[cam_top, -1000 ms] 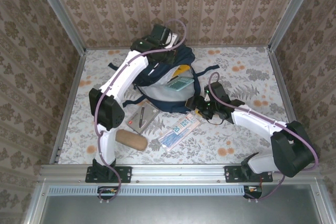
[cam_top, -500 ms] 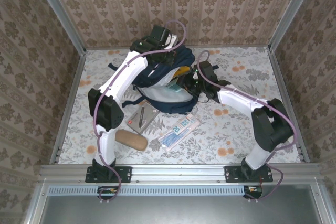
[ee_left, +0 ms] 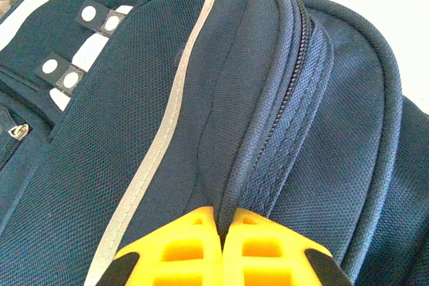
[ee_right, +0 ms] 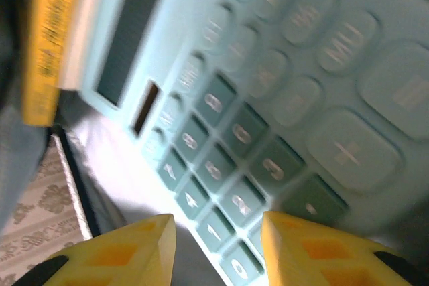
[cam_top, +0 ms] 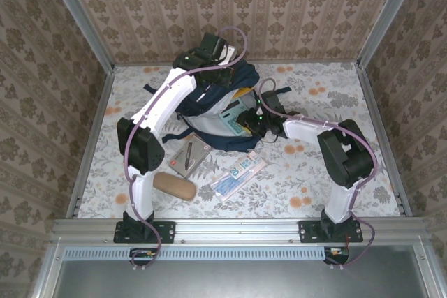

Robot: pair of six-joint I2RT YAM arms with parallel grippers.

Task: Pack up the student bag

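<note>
The large dark navy fabric student bag (cam_top: 243,78) lies at the far centre of the floral table (cam_top: 335,95), its mouth toward the arms. The left gripper (ee_left: 221,222) is pinched tight on the bag's top seam. The right gripper (cam_top: 250,123), jaws parted, points at a pale teal calculator (cam_top: 232,119) in the mouth; contact is unclear. The table's right half lies open. A second ago the right gripper sat outside the bag's right edge.
</note>
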